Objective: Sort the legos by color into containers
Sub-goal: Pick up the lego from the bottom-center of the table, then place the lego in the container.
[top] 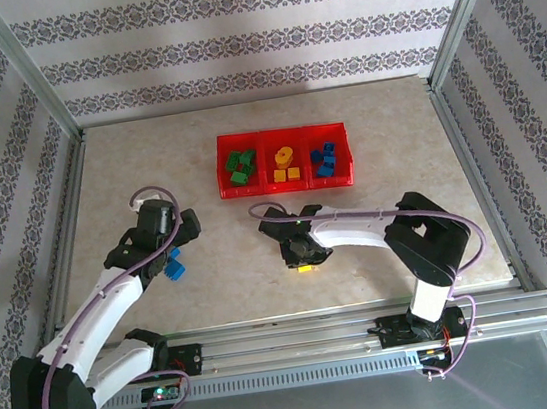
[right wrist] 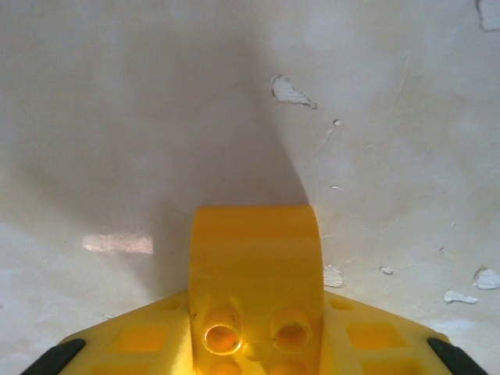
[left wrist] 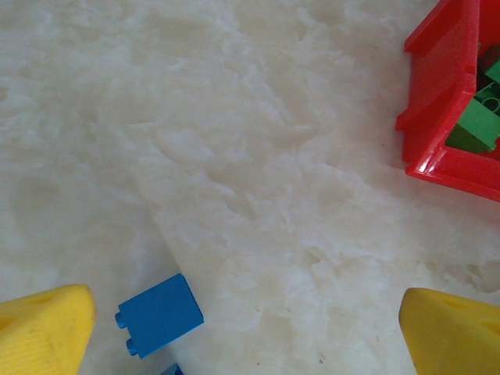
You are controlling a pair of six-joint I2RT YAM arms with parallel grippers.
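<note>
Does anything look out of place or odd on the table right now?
Nothing looks spilled or broken. The only things that stand out are leftovers outside the red tray: a blue brick loose on the table under the open left gripper, and a yellow brick that the right gripper is closing on.

red tray [left wrist: 437, 82] cropped right, blue brick [right wrist: 254, 258] cropped below

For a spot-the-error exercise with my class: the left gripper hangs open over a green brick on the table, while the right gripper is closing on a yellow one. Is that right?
Not quite. The left wrist view shows a blue brick, not a green one, under the open left gripper. The rest stands: it lies on the table, and the right gripper is closing on a yellow brick.
</note>
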